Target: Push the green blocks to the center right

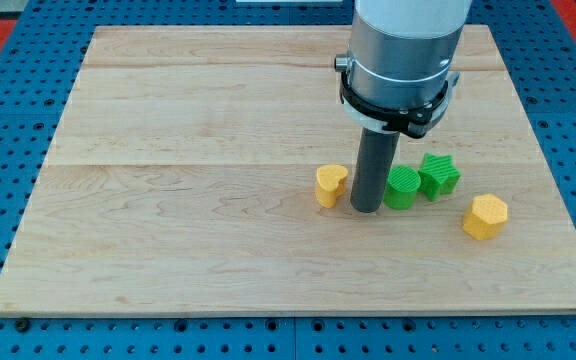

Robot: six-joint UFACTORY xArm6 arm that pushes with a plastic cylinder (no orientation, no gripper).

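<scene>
Wood grain runs in pale, lengthwise planks across the board [218, 150], a smooth light slab lying on a blue pegboard surface [8, 90] dotted with rows of holes. My tip [366, 209] is the landmark: a matte dark grey cylinder, planted on the board below a fat silver metal housing [406, 45] with a black clamp ring. No fingers on this rig to open or close, just the plain rod pressing down. Tight against the tip, on the view's right, sits the green round block [402, 188], ribbed on its side and seemingly touching the rod. Just past it, further to the view's right of the tip and a touch higher, comes the green star-shaped block [439, 176], with the same ridged plastic look, touching or nearly touching the round one. On the tip's other side, to the view's left, stands the yellow heart-shaped block [331, 185], close but with a sliver of wood between. Farthest from the tip, to the view's lower right, rests the yellow hexagonal block [485, 216], faceted and glossy, standing apart from the greens.
</scene>
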